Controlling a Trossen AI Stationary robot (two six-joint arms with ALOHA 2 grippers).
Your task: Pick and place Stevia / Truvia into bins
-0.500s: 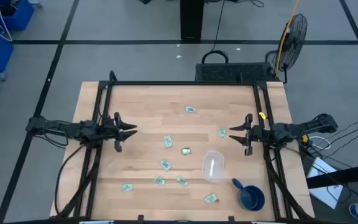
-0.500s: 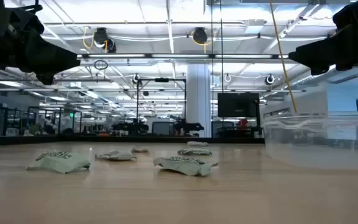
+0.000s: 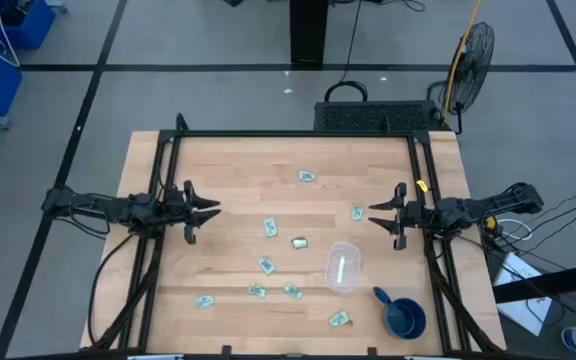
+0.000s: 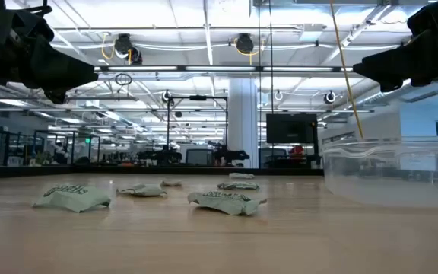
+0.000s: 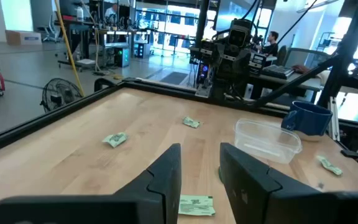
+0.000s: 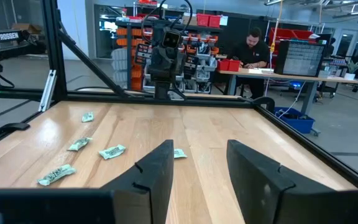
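Several pale green and white Stevia packets [image 3: 269, 227] lie flat and scattered over the middle and near part of the wooden table. No packet lies inside the clear bin [image 3: 345, 252], which stands right of centre toward the near edge. My left gripper [image 3: 211, 210] hovers open above the table's left side, pointing right. My right gripper [image 3: 373, 215] hovers open above the right side, pointing left, with one packet [image 3: 357, 213] close by. In the left wrist view the bin [image 5: 268, 140] sits ahead of the open fingers. Neither gripper holds anything.
A dark blue cup with a handle [image 3: 403, 315] stands near the table's near right corner, beside the bin. A black frame rail [image 3: 293, 134] runs along the far edge and both sides. A person sits at a desk [image 6: 253, 46] in the room beyond.
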